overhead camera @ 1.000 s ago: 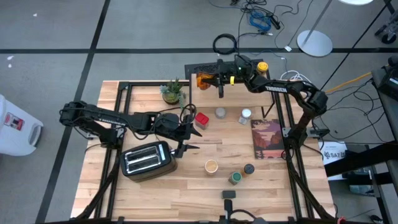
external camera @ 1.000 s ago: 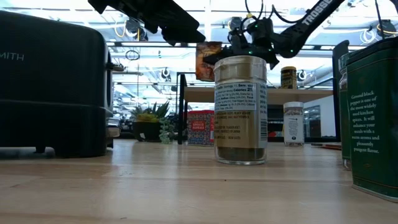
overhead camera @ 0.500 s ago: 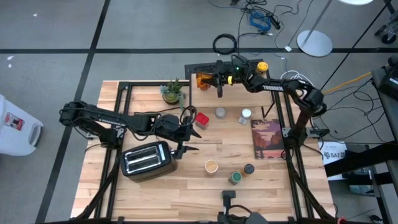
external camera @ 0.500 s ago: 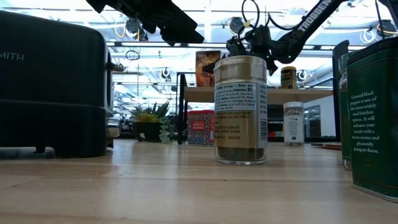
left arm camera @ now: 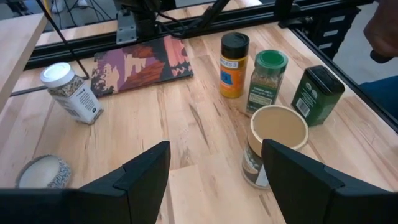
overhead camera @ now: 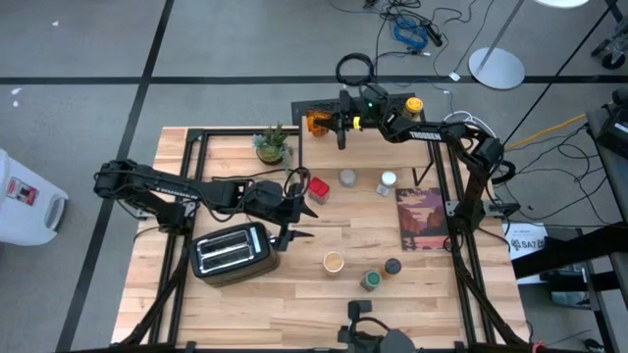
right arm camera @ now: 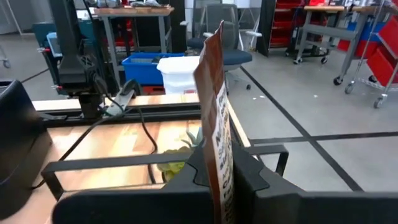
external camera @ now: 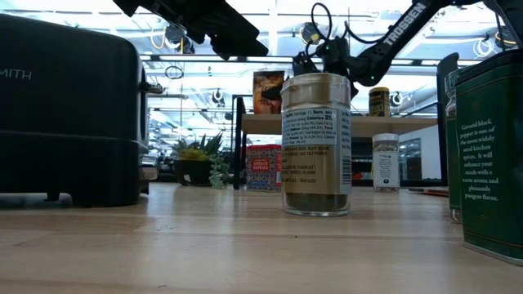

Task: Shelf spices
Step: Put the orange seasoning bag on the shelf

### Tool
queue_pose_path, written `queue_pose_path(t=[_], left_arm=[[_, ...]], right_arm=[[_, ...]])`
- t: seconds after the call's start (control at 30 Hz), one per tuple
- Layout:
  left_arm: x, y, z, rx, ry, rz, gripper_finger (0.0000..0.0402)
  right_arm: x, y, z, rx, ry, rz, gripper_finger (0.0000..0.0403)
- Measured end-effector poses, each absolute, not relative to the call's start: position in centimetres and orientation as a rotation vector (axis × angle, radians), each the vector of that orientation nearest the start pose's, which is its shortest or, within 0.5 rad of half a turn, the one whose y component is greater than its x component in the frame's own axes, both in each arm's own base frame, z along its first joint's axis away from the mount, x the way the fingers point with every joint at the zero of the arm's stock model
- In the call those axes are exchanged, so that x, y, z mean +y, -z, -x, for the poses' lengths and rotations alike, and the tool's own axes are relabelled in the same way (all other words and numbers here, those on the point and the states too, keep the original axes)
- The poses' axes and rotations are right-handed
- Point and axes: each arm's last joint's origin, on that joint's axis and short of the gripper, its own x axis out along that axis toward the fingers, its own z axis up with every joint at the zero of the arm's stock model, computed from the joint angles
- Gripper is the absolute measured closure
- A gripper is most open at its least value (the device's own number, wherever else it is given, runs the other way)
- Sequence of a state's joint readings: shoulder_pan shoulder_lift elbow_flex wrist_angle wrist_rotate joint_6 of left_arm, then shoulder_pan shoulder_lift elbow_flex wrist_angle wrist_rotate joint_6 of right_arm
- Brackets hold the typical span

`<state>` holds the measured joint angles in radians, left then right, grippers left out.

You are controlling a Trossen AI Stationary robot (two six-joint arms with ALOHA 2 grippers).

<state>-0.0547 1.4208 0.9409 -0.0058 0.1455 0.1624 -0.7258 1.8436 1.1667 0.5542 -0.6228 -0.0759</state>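
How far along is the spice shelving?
Done: one yellow jar stands on the shelf. In hand: the right gripper holds an orange packet above the shelf's left end. Left: the red tin, two jars mid-table and four containers near the front edge. The left gripper waits open by the toaster.

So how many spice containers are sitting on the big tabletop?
7: red tin, grey-lidded jar and white-lidded jar mid-table; tan-lidded jar, green-lidded jar, black-lidded bottle and green tin near the front edge. Others may be hidden.
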Motion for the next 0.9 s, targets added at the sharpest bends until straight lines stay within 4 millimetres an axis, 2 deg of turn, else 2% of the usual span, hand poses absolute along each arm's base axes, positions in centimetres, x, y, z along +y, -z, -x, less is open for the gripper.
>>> queue_pose_path(t=[0.47, 0.9], left_arm=[[-2.12, -25.98, -31.02, 0.468, 0.235, -0.137, 0.0139], [-2.12, -26.01, -31.04, 0.464, 0.234, -0.137, 0.0139]], right_arm=[[-25.98, -23.94, -31.83, 0.107, 0.113, 0.046, 0.0393], [-25.8, -23.4, -31.8, 0.16, 0.112, -0.002, 0.0383]])
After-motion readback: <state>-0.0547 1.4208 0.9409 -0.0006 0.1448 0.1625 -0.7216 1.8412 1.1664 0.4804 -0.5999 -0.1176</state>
